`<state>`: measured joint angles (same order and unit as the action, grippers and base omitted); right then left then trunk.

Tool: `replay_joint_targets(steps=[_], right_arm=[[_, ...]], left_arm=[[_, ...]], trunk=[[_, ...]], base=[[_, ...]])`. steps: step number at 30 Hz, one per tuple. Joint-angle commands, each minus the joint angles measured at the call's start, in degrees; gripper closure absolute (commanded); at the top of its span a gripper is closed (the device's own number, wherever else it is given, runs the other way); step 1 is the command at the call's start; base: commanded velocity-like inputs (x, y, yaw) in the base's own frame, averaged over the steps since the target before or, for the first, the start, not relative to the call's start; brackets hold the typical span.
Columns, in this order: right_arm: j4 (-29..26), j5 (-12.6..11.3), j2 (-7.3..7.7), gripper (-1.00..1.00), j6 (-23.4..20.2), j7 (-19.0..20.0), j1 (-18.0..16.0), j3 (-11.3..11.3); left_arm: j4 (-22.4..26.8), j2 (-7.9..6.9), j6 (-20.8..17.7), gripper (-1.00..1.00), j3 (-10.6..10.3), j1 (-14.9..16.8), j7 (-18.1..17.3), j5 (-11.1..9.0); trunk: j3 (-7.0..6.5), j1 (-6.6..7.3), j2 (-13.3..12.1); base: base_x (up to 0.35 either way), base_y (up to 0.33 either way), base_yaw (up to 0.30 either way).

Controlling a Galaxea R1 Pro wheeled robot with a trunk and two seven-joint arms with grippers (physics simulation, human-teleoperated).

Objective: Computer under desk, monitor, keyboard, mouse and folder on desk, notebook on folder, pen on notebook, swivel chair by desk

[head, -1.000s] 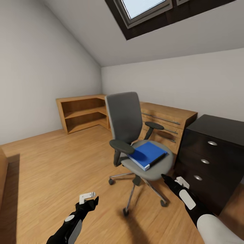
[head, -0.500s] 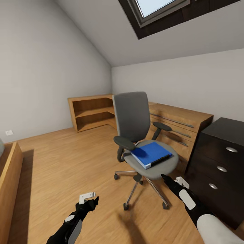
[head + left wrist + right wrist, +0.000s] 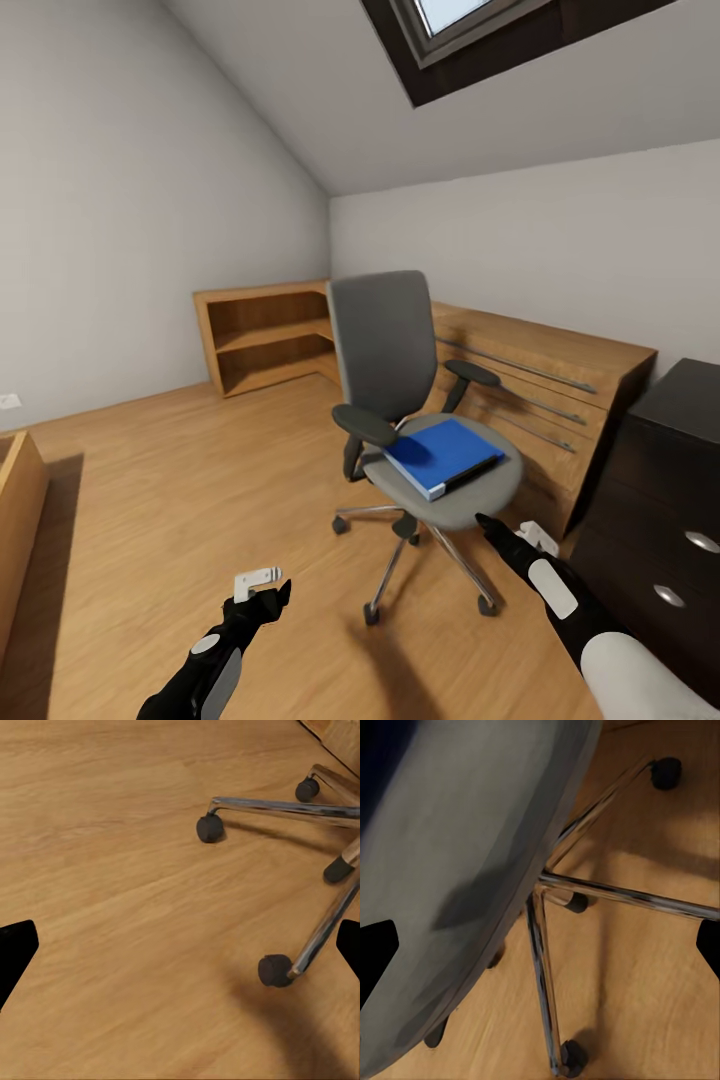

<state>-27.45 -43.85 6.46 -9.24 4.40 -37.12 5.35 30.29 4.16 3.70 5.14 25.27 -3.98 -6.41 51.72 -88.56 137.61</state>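
The blue folder [image 3: 441, 455] lies flat on the seat of the grey swivel chair [image 3: 400, 390], between its two armrests. The chair stands on the wood floor [image 3: 180, 500], its chrome star base and black castors [image 3: 276, 970] spread beneath the seat. Behind the chair a long wooden cabinet [image 3: 540, 385] with metal rail handles runs along the wall; an open wooden shelf unit [image 3: 262, 335] sits in the corner beyond the chair.

The right end effector [image 3: 490, 527] hovers just beside the front edge of the chair seat, not touching it; its fingers [image 3: 376, 960] stand wide apart and hold nothing, with the seat's top surface close ahead. The left end effector [image 3: 272, 596] hangs over bare floor, near the chair's base but apart from it, its fingers [image 3: 15, 956] likewise spread wide and empty.

A dark drawer chest [image 3: 665, 520] stands beside the chair, next to the cabinet.
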Motion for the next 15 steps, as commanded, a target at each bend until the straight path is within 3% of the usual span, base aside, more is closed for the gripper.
replay_joint_targets(steps=[1,7,15], right_arm=[[0.0,-0.2,-0.04,-1.0,-0.3,0.3,0.0,0.2],[0.0,-0.2,0.0,-1.0,-0.3,0.3,0.0,0.3],[0.0,-0.2,0.04,-1.0,-0.3,0.3,0.0,0.3]], left_arm=[[-0.1,0.06,0.1,-1.0,0.3,0.0,-0.4,-0.5],[-0.1,0.08,0.1,-1.0,0.3,0.0,-0.4,-0.5],[-0.1,0.06,0.1,-1.0,0.3,0.0,-0.4,-0.5]], trunk=[[0.06,-0.03,0.0],[0.06,-0.03,0.0],[0.06,-0.03,0.0]], base=[[0.333,0.0,0.0],[0.292,0.0,0.0],[0.052,0.0,0.0]])
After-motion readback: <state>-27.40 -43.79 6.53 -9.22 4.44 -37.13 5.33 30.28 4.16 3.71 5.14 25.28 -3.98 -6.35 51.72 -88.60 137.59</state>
